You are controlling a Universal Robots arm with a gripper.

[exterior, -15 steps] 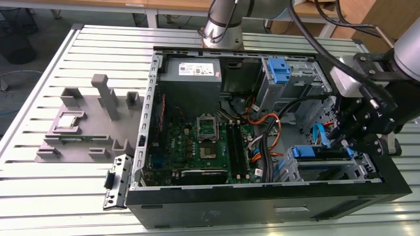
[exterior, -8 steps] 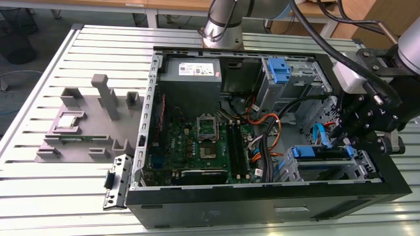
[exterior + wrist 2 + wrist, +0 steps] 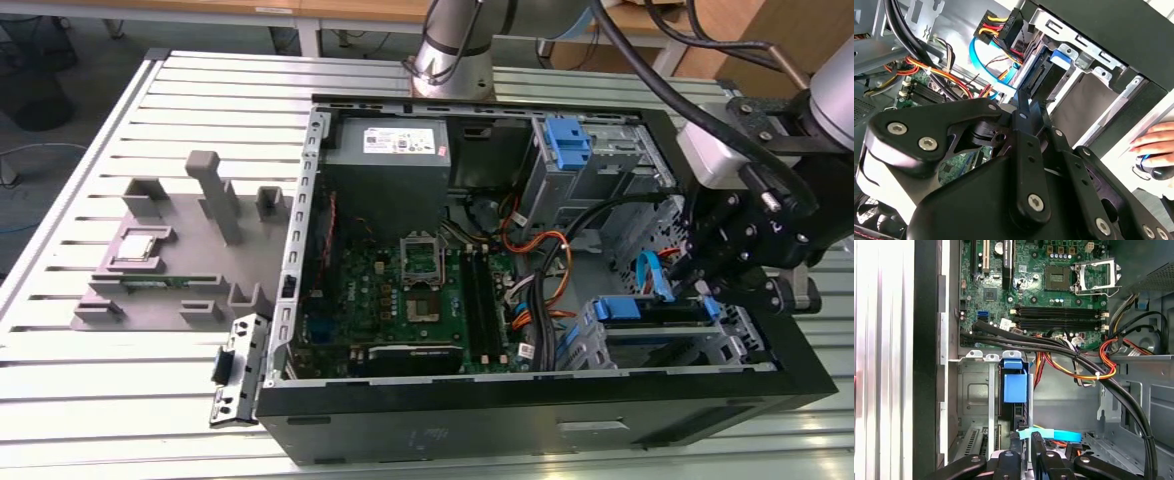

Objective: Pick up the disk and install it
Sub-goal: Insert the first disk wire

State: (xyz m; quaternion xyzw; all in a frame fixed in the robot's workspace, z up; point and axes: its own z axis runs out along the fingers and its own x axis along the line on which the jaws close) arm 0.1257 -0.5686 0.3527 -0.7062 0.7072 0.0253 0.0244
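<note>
The disk [image 3: 650, 312] sits edge-up in the lower drive cage of the open computer case [image 3: 534, 420], at the exterior view's right, with its blue carrier bracket showing. My gripper [image 3: 705, 290] hangs right over that cage. In the first wrist view the bracket's blue tab [image 3: 1015, 382] stands in the slot, and my gripper [image 3: 1025, 441] is just behind it with the fingers close together and a light-blue cable across them. In the second wrist view my gripper [image 3: 1024, 97] points its narrow tip at the disk's dark edge [image 3: 1036, 75]. I see nothing held between the fingers.
A bare blue bracket [image 3: 567, 140] stands in the upper cage next to the grey power supply [image 3: 387, 140]. Orange, black and blue cables [image 3: 1089, 367] run past the cage. A grey fixture [image 3: 174, 250] lies on the slatted table. A hand [image 3: 1154, 142] rests outside the case.
</note>
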